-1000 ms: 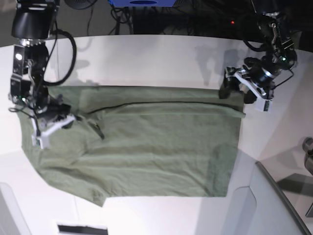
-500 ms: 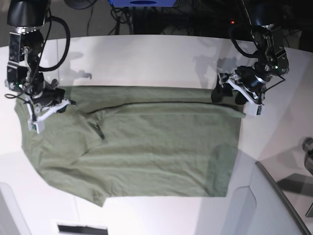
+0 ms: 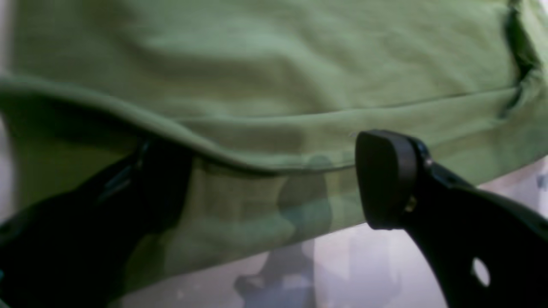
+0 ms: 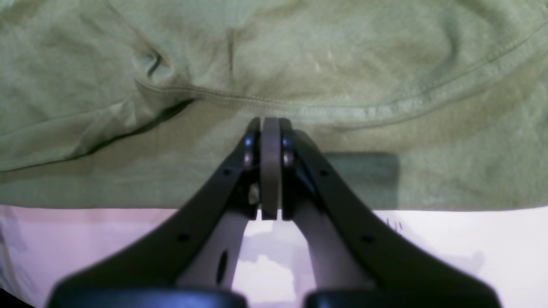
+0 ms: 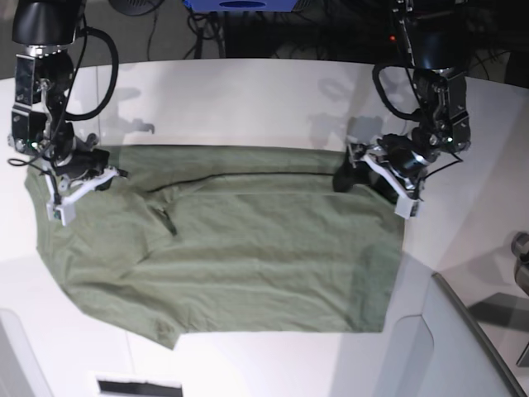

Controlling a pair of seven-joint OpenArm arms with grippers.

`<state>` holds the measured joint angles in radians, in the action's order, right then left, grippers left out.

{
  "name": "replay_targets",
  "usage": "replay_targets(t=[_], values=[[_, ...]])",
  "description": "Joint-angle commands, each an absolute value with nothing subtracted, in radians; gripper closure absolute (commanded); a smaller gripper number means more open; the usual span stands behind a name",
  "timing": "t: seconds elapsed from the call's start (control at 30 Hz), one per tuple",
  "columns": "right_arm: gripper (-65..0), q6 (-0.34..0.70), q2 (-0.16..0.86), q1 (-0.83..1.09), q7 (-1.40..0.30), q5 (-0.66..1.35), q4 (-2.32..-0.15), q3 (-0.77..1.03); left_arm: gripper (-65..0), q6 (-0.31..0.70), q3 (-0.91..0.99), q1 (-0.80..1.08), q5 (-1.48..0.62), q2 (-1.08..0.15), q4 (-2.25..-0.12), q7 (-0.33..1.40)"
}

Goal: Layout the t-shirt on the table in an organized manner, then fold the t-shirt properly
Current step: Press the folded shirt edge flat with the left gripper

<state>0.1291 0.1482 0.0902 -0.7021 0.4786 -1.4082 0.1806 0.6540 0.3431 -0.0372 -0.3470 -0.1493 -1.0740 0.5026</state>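
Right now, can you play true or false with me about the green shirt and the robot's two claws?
1. The olive-green cotton t-shirt lies spread on the smooth white table. True.
2. The left gripper is squeezed shut. False: its jaws stand wide open, one on each side of the shirt's folded edge.
3. The right gripper is shut. True: its fingers are pressed together right at the shirt's edge.
4. The shirt is bright red. False: it is olive green.
5. The shirt is folded into a small square. False: it is mostly laid out flat, with only the far edge doubled over.
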Motion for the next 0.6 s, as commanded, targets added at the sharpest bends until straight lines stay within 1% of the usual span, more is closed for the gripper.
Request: replay_targets(t=[0.0, 0.1, 0.3, 0.4, 0.57], values=[[0.0, 0.134, 0.157, 0.079, -0.688, 0.489, -1.429, 0.183, -57.6, 0.642, 0.349, -0.056, -0.358, -0.154, -1.09, 0.492], [0.0, 0.134, 0.157, 0.087, -0.687, 0.489, -1.428, 0.183, -57.6, 0.618, 0.349, -0.07, -0.361, -0.153, -1.09, 0.492], [0.0, 0.134, 0.157, 0.088, -0.685, 0.489, -1.426, 0.183, -57.6, 0.618, 0.341, -0.111, -0.361, -0.151, -1.086, 0.492], [0.0, 0.134, 0.157, 0.087, -0.685, 0.489, -1.423, 0.183, -57.6, 0.618, 0.338, -0.153, -0.354, -0.128, -1.076, 0.492], [0.0, 0.134, 0.157, 0.087, -0.685, 0.489, -1.423, 0.183, -57.6, 0.616, 0.343, -0.229, -0.352, -0.11, -0.974, 0.489]])
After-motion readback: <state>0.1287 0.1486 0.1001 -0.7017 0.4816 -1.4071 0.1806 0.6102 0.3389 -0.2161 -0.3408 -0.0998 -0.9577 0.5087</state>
